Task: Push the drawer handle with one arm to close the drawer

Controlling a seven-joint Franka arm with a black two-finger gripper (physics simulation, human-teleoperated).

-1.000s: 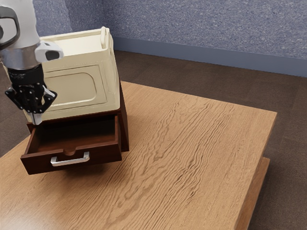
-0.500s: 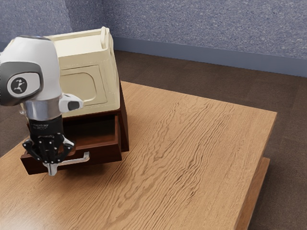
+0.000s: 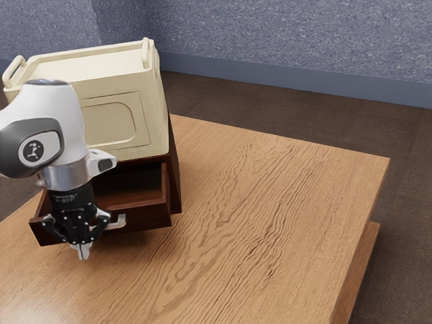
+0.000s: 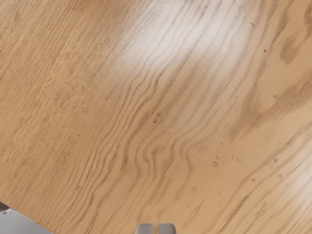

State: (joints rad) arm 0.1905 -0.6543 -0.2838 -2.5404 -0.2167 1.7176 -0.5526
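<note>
My gripper [image 3: 82, 253] points down just in front of the drawer [image 3: 145, 217], its fingertips together with nothing between them. In the wrist view the closed gripper [image 4: 156, 228] shows two grey tips side by side over the wood. The dark brown drawer stands pulled out of its cabinet. Its silver handle [image 3: 121, 221] is partly hidden behind the hand, with the right end visible; whether the gripper touches it, I cannot tell.
A cream box [image 3: 111, 121] with raised side handles sits on top of the dark cabinet [image 3: 175, 172]. The wooden table [image 3: 256, 223] extends toward the exterior view's right, with its edge there.
My hand came from above the drawer's interior to its front, moving toward the exterior view's right and lower down. The drawer looks unmoved.
</note>
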